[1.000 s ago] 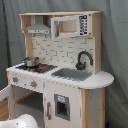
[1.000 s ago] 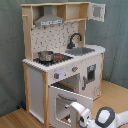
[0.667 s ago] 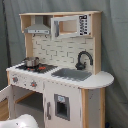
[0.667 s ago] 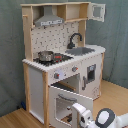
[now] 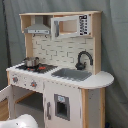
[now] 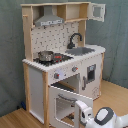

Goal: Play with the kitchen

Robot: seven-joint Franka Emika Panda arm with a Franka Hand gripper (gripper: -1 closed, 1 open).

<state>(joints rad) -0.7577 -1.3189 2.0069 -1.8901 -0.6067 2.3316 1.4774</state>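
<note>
The kitchen (image 6: 62, 55) fills the frame centre in both exterior views, with a metal pot (image 6: 45, 55) on the stovetop, a black faucet (image 5: 83, 59) over the grey sink (image 5: 71, 74), and the oven door (image 6: 70, 101) hanging open. The gripper (image 6: 81, 109) sits lower right in the second exterior view, touching the door's edge; it's released, not clamped

Looks like a lab/test setup, not a home: toy kitchen (image 5: 57, 75) on wood floor (image 6: 15, 119), w/ grey curtain backdrop (image 5: 114, 40) behind in both exterior views.
</note>
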